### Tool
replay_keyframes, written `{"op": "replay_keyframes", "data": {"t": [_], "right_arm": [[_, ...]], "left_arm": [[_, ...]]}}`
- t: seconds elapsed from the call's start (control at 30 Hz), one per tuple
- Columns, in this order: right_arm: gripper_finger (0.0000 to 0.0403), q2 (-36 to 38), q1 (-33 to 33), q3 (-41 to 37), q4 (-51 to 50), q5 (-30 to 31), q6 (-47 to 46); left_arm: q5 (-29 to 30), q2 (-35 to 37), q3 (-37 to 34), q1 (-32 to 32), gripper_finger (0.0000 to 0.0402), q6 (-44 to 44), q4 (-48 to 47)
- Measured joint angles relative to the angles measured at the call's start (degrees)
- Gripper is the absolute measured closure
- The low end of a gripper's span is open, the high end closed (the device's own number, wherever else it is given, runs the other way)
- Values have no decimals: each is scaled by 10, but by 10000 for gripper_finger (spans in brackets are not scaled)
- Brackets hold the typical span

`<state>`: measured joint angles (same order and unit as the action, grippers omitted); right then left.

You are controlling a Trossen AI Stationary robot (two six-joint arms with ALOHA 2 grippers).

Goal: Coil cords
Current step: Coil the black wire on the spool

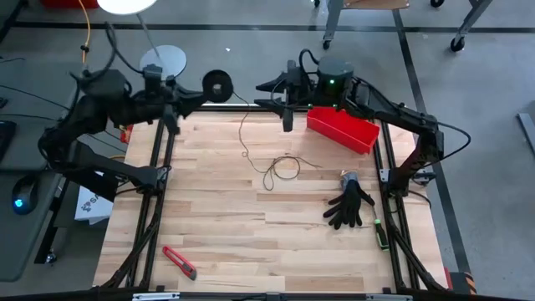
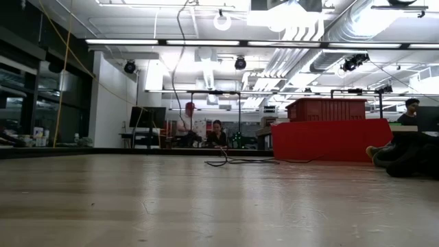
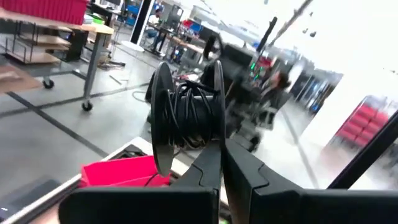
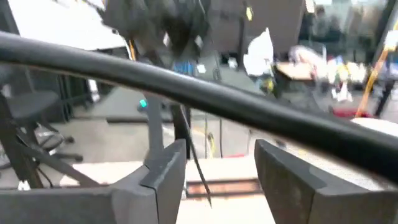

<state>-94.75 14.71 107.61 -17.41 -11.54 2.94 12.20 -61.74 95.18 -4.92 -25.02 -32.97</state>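
My left gripper (image 1: 203,94) is shut on the small round black spool (image 1: 219,84), up by the table's far edge. Dark cord is wound on the spool (image 3: 186,118). The thin cord (image 1: 244,134) drops from there to the table and ends in loose loops (image 1: 282,167) lying on the wood, which also show in the low view (image 2: 230,162). My right gripper (image 1: 266,94) stands open just right of the spool. The cord (image 4: 194,163) hangs just beyond its fingertips. My left gripper pinches the rim of one spool flange (image 3: 217,144) between its two shut fingers, coming level from the table's left. The spool is lifted clear of the table. My right gripper's open fingers are still just short of the cord.
A red bin (image 1: 343,130) stands at the far right of the table, with a black glove (image 1: 351,205) nearer. A red cutter (image 1: 180,261) lies near the front left. A thick black cable (image 4: 249,109) crosses in front of the right wrist camera.
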Motion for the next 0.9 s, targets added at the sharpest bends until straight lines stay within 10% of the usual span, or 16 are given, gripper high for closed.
{"op": "replay_keyframes", "data": {"t": [0.9], "right_arm": [[261,-57,-28,-8,107,101,31]], "left_arm": [[3,16,-1,-39,401,-27,46]]}}
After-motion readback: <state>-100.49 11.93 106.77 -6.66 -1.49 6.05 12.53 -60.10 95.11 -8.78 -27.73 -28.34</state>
